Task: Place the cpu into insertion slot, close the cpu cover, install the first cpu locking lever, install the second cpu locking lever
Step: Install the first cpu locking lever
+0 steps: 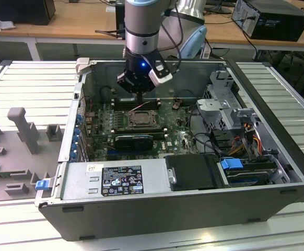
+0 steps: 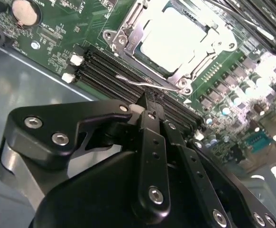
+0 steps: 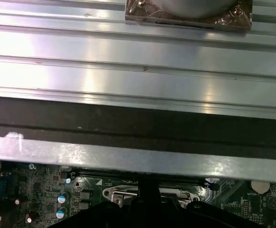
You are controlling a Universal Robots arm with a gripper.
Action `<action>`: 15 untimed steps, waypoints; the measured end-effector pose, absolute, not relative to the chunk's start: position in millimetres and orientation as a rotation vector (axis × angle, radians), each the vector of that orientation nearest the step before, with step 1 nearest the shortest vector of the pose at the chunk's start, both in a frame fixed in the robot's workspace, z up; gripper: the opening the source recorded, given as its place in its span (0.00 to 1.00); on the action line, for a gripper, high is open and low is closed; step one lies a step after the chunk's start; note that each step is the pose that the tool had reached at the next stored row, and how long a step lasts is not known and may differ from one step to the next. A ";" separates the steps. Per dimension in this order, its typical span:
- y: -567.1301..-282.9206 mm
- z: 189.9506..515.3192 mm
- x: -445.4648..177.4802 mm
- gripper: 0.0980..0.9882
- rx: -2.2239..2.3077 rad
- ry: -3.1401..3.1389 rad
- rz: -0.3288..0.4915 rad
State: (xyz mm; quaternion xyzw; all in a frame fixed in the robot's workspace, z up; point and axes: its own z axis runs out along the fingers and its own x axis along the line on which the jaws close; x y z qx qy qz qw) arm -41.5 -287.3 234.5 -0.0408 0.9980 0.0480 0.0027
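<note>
I see the gripper point(image 1: 136, 90) hanging inside the open computer case point(image 1: 204, 206). In the exterior view the insertion slot point(image 1: 141, 119) sits toward six o'clock of it.

In the second wrist view the cpu point(image 2: 173, 38) lies flat in that slot, metal top up and washed pale by glare. The cpu cover point(image 2: 127, 34) lies down around it. A thin wire lever point(image 2: 169, 87) slants up from the socket's corner, out over the memory slots point(image 2: 105, 71), which run nine to three in the exterior view.

The fingers look drawn together, tips right at the lever; I can't tell whether they touch it. The gripper's body hides the nearer board point(image 2: 57, 38).
</note>
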 end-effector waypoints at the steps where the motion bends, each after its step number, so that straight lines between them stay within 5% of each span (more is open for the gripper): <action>1: -287.3 233.2 -41.4 0.01 -0.130 3.130 0.151; 15: -286.6 222.2 -26.4 0.01 -0.116 3.128 0.158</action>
